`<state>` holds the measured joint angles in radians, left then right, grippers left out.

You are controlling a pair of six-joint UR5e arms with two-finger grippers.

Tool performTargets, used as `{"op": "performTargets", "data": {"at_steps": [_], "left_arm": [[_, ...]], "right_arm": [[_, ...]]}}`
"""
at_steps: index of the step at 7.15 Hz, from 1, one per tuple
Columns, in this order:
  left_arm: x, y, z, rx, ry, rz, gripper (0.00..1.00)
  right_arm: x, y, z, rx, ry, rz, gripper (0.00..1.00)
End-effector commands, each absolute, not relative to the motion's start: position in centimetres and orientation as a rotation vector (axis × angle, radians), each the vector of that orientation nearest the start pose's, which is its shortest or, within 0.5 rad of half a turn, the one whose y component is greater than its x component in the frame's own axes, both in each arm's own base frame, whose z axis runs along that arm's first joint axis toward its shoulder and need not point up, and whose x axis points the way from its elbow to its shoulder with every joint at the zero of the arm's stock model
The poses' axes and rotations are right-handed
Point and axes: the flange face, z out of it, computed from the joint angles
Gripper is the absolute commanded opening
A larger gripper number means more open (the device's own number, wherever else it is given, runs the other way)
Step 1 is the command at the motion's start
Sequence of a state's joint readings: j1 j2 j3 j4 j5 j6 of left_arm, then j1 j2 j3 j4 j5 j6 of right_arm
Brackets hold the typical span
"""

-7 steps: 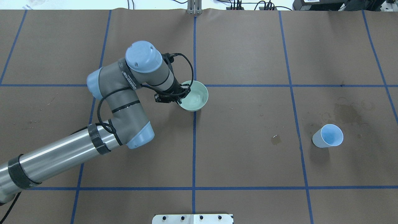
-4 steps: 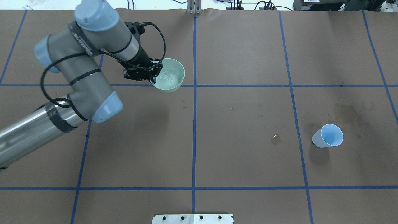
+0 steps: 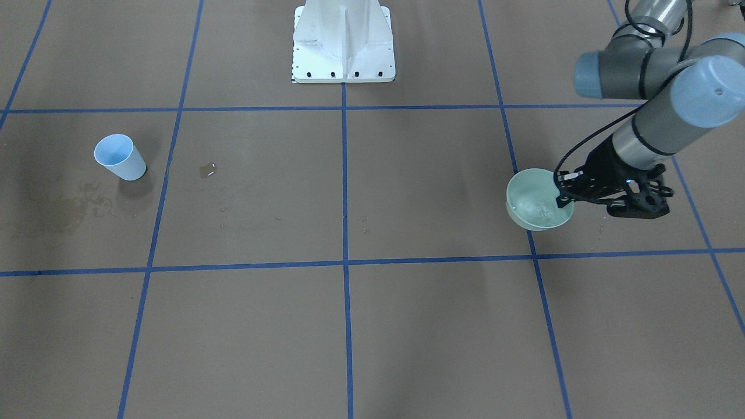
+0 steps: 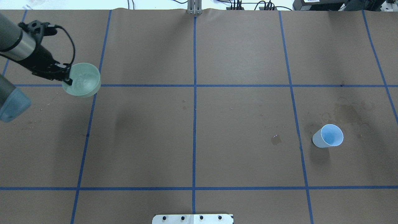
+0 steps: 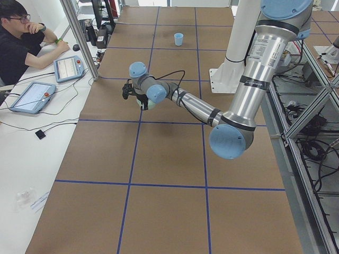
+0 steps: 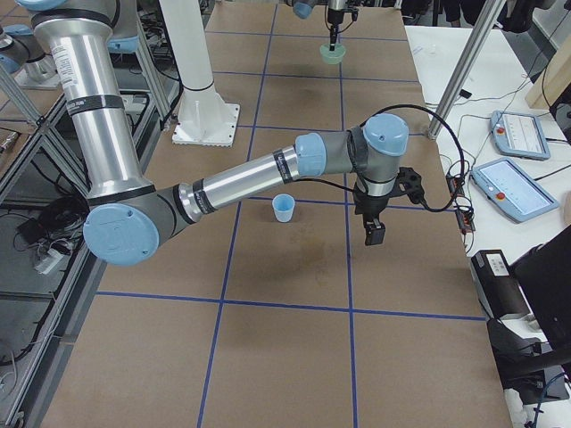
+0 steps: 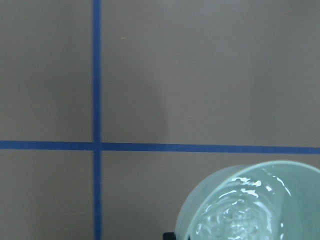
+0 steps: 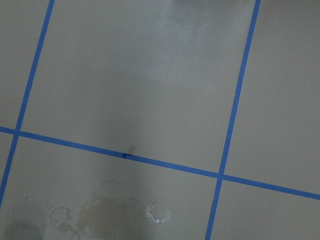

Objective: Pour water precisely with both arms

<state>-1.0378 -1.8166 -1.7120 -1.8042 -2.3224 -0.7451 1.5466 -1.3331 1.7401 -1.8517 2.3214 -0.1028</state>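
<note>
left arm (image 4: 14, 45): cut by overhead's 9 o'clock edge.
bowl (image 7: 197, 205): cropped at left wrist view's 5 o'clock corner.
right gripper (image 6: 373, 234): side view only; jaw spacing unclear.
cup (image 5: 179, 38): tiny at 12 o'clock; contents unreadable.

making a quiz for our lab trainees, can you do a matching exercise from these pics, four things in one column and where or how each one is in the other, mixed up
Column 1
1. mint green bowl
2. light blue cup
3. dark wet stain
4. white pedestal base

Column 2
A. stands upright and free on the brown paper
B. held by its rim in the left pincer, with water inside
C. sits at the table's edge on the robot's side, on the middle blue line
D. spread flat on the paper next to the cup

Pairs: 1-B, 2-A, 3-D, 4-C
</note>
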Motion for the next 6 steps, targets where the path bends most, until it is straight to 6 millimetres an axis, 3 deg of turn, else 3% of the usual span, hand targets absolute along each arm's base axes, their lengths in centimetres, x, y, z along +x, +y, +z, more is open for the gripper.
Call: {"op": "performTargets", "data": {"at_steps": [1, 3, 6], "left_arm": [[20.5, -50.0, 52.1, 0.045, 0.914, 0.063, 0.00], [19.1, -47.6, 57.2, 0.044, 0.906, 0.059, 0.00], [19.5, -47.7, 62.0, 0.022, 0.894, 0.057, 0.00]], "right_arm": [[5.2, -56.8, 48.1, 0.149, -0.744, -0.169, 1.00], [5.2, -56.8, 48.2, 0.151, -0.743, -0.172, 1.00], [5.2, -56.8, 48.2, 0.151, -0.743, -0.172, 1.00]]}}
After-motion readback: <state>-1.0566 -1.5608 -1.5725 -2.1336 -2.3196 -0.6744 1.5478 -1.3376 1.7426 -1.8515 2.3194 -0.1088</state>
